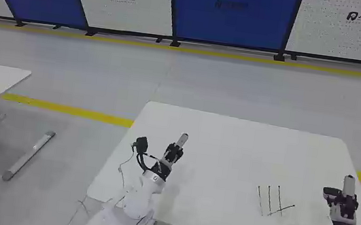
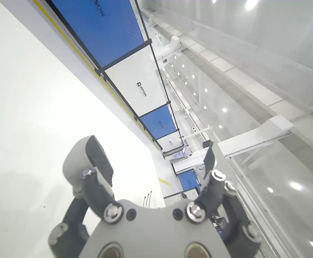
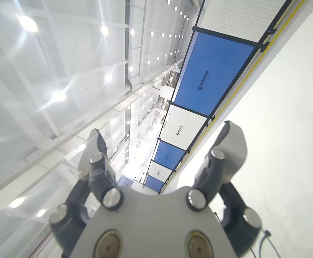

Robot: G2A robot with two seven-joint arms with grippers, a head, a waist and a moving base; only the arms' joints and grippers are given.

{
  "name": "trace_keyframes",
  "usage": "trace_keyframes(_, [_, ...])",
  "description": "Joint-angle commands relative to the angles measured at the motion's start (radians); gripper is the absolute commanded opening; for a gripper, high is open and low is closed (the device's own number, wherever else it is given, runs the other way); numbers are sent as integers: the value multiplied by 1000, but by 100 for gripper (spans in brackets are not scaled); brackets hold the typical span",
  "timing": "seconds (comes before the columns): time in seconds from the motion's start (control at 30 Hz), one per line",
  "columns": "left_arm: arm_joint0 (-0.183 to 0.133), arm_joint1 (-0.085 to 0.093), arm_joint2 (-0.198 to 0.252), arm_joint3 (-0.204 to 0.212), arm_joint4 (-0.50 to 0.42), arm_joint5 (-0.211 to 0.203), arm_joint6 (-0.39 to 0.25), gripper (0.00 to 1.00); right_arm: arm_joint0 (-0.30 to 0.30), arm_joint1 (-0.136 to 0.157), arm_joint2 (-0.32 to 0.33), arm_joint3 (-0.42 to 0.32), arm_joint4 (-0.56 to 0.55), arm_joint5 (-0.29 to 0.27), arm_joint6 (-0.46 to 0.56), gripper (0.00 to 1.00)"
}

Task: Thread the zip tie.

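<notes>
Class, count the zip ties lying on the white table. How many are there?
4, all on the table, nearer the right gripper: three zip ties side by side, a fourth slanted at their near ends. None looks hidden.

White arms [image 1: 146, 194], looped black cables [image 1: 139, 156] at each wrist, left gripper [image 2: 154, 151] and right gripper [image 3: 162, 133] with silver-grey fingers [image 3: 234, 144], black toothed pads [image 2: 101, 158], dark linkages [image 2: 96, 193], silver screws [image 2: 113, 213], two possibly brass discs [image 3: 107, 245] on grey plates [image 2: 151, 232]

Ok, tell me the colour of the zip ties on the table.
The zip ties are black against the white table; the top view shows them best.
</notes>
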Motion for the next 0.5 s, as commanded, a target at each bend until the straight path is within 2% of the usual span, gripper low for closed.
trace_keyframes(0.0, [0, 0, 0, 0, 0, 0, 0, 78, 0, 0, 0, 0, 0, 0, 0, 100])
trace_keyframes(0.03, [0, 0, 0, 0, 0, 0, 0, 100, 0, 0, 0, 0, 0, 0, 0, 100])
trace_keyframes(0.07, [0, 0, 0, 0, 0, 0, 0, 78, 0, 0, 0, 0, 0, 0, 0, 100])
trace_keyframes(0.1, [0, 0, 0, 0, 0, 0, 0, 78, 0, 0, 0, 0, 0, 0, 0, 100])
trace_keyframes(0.13, [0, 0, 0, 0, 0, 0, 0, 100, 0, 0, 0, 0, 0, 0, 0, 100])
trace_keyframes(0.17, [0, 0, 0, 0, 0, 0, 0, 100, 0, 0, 0, 0, 0, 0, 0, 100])
trace_keyframes(0.2, [0, 0, 0, 0, 0, 0, 0, 100, 0, 0, 0, 0, 0, 0, 0, 78])
trace_keyframes(0.23, [0, 0, 0, 0, 0, 0, 0, 78, 0, 0, 0, 0, 0, 0, 0, 78])
trace_keyframes(0.27, [0, 0, 0, 0, 0, 0, 0, 100, 0, 0, 0, 0, 0, 0, 0, 100])
trace_keyframes(0.3, [0, 0, 0, 0, 0, 0, 0, 78, 0, 0, 0, 0, 0, 0, 0, 78])
trace_keyframes(0.33, [0, 0, 0, 0, 0, 0, 0, 78, 0, 0, 0, 0, 0, 0, 0, 78])
trace_keyframes(0.37, [0, 0, 0, 0, 0, 0, 0, 78, 0, 0, 0, 0, 0, 0, 0, 100])
trace_keyframes(0.4, [0, 0, 0, 0, 0, 0, 0, 100, 0, 0, 0, 0, 0, 0, 0, 100])
trace_keyframes(0.43, [0, 0, 0, 0, 0, 0, 0, 78, 0, 0, 0, 0, 0, 0, 0, 100])
trace_keyframes(0.47, [0, 0, 0, 0, 0, 0, 0, 100, 0, 0, 0, 0, 0, 0, 0, 100])
